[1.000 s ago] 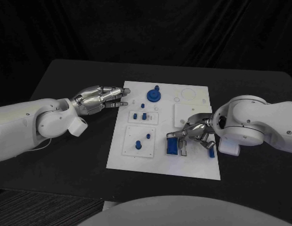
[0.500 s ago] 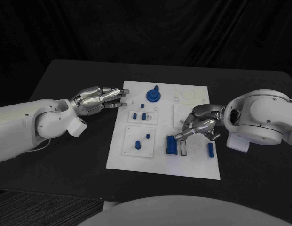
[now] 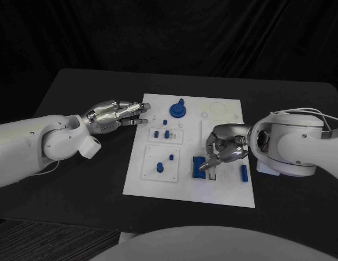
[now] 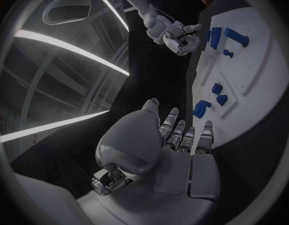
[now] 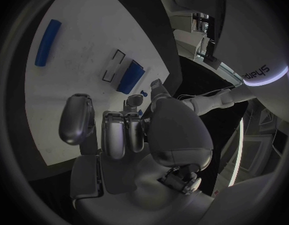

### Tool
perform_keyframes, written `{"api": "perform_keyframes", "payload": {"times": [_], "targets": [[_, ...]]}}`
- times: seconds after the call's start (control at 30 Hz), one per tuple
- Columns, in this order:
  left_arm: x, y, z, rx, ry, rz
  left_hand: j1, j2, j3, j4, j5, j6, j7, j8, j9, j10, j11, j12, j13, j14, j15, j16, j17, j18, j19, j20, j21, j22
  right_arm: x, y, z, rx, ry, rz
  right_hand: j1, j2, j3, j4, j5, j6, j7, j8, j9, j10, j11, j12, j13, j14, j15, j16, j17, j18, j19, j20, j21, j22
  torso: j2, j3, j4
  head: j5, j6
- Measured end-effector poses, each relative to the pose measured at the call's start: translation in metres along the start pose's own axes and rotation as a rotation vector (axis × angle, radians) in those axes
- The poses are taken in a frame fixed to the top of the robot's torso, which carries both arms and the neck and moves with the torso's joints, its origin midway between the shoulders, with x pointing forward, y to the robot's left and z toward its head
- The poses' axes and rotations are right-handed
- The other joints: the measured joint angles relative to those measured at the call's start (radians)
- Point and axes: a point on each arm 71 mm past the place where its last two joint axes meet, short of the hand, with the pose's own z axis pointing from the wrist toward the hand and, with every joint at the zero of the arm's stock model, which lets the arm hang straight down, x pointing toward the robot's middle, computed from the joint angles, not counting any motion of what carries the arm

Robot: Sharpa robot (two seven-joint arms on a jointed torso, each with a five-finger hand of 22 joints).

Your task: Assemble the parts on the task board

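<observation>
Right hand (image 3: 225, 148) drawn back over white task board (image 3: 227, 190), its fingers curled, left hand open, both empty

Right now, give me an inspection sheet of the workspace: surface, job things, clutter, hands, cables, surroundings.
Surface: black table, task board lying flat in the middle.
Job's things: blue round part at the board's far end; small blue pegs mid-board; blue block beside a slot; blue bar lying loose near the board's right edge.
Clutter: nothing seen.
Hands: left hand at the board's left edge, fingers extended, holding nothing; right hand above the board by the blue block, fingers curled, nothing visibly held.
Cables: thin cable over the right arm.
Surroundings: dark curtain behind the table.
</observation>
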Motion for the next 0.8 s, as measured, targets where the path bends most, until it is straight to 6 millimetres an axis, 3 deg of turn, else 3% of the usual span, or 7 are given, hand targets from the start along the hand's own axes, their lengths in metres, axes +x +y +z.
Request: {"api": "perform_keyframes", "payload": {"times": [0.2, 0.63, 0.77, 0.8], "targets": [[0.0, 0.001, -0.001, -0.001, 0.0, -0.001, 0.0, 0.0, 0.003, 0.003, 0.0, 0.0, 0.0, 0.0, 0.0, 0.0, 0.0, 0.0, 0.0, 0.0, 0.0, 0.0, 0.001, 0.0, 0.0, 0.0, 0.0, 0.0, 0.006, 0.0, 0.005, 0.001, 0.012, -0.039, 0.009, -0.014, 0.002, 0.028, -0.001, 0.021, -0.001, 0.023, 0.019, 0.0, -0.007, 0.0, 0.0, 0.003, -0.003, 0.0, 0.0, 0.0, 0.0, 0.0, -0.005, 0.0, 0.0, 0.0006, 0.0011, 0.0, 0.0], [0.0, 0.002, -0.001, -0.004, 0.002, -0.004, 0.0, 0.0, 0.003, 0.003, 0.0, 0.004, 0.004, 0.004, 0.0, 0.003, 0.003, 0.0, 0.0, 0.004, 0.004, 0.0, 0.001, 0.0, 0.004, 0.004, 0.0, 0.0, 0.011, 0.001, 0.009, 0.001, 0.034, -0.074, 0.035, -0.034, 0.005, 0.063, -0.001, 0.023, -0.002, 0.023, 0.027, 0.0, -0.007, 0.0, 0.0, 0.003, -0.003, 0.0, 0.0, 0.0, -0.004, -0.004, -0.01, 0.0, 0.0, 0.0006, 0.0017, -0.003, 0.0], [0.0, 0.002, -0.001, -0.005, 0.003, -0.004, 0.0, 0.0, 0.003, 0.003, 0.0, 0.004, 0.004, 0.004, 0.0, 0.003, 0.003, 0.0, 0.0, 0.004, 0.004, 0.004, 0.001, 0.0, 0.004, 0.004, 0.0, 0.0, 0.012, 0.0, 0.01, 0.005, 0.038, -0.077, 0.079, -0.009, 0.017, 0.059, 0.014, 0.027, -0.005, 0.023, 0.027, 0.0, -0.007, 0.0, 0.0, 0.003, -0.003, 0.0, 0.0, 0.0, -0.004, -0.004, -0.014, 0.0, 0.0, 0.0004, 0.0017, -0.003, 0.0], [0.0, 0.002, -0.001, -0.005, 0.003, -0.004, 0.0, 0.0, 0.003, 0.003, 0.0, 0.004, 0.004, 0.004, 0.001, 0.003, 0.003, 0.0, 0.0, 0.004, 0.004, 0.004, 0.001, 0.0, 0.004, 0.004, 0.0, 0.0, 0.012, 0.0, 0.01, 0.006, 0.038, -0.077, 0.09, 0.0, 0.021, 0.055, 0.043, 0.027, -0.005, 0.023, 0.027, 0.0, -0.007, 0.0, 0.0, 0.003, -0.003, 0.0, 0.0, 0.0, -0.004, -0.004, -0.016, 0.0, 0.0, 0.0001, 0.0016, -0.002, 0.0]]}}
